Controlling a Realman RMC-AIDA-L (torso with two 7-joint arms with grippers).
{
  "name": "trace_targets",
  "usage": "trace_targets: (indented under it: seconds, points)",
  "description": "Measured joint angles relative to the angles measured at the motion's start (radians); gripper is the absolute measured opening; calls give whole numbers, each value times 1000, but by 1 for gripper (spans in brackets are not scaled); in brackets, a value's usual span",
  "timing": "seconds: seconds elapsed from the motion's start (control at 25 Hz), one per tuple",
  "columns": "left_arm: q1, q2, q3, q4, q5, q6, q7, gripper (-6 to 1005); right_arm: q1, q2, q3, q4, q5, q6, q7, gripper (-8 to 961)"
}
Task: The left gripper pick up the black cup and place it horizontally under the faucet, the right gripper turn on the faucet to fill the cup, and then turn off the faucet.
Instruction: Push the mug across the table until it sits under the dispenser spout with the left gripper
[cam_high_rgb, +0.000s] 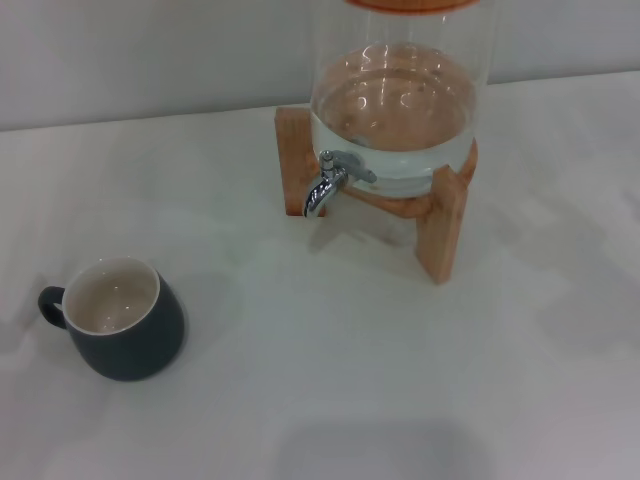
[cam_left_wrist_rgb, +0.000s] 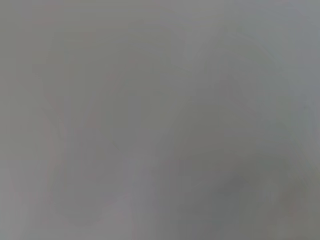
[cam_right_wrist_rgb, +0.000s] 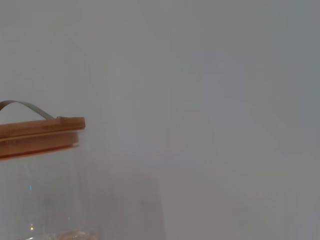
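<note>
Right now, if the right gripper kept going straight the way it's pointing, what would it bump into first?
The gripper itself isn't in view. Its wrist camera faces a plain pale wall, with the dispenser's wooden lid off to one side. So straight on looks free up to that wall, though depth is hard to judge.

table: white matte top (cam_high_rgb: 330, 400), fills most of the head view, runs right up to the wall
wall: plain pale grey (cam_high_rgb: 150, 60), meets the table's far edge along a straight line; same blank grey surface (cam_right_wrist_rgb: 225, 100) fills most of the right wrist view
light: soft and even, from above; faint diffuse shadows on the table, one broad dim patch (cam_high_rgb: 385, 450) at the near edge
left wrist view: uniform grey (cam_left_wrist_rgb: 160, 120), can't tell what surface it is
windows/floor/other furniture: can't tell
</note>
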Motion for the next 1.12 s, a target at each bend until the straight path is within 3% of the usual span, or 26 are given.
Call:
trace_targets:
  seconds: [0.48,1.12]
  points:
    - [-46,0,-2,-156,-29,-17,166,848,13,-3,0,0,-1,0,5,605]
    - [-34,0,-5,-265,-98,-114,267,839,13,-7,9,2,0,0,8,605]
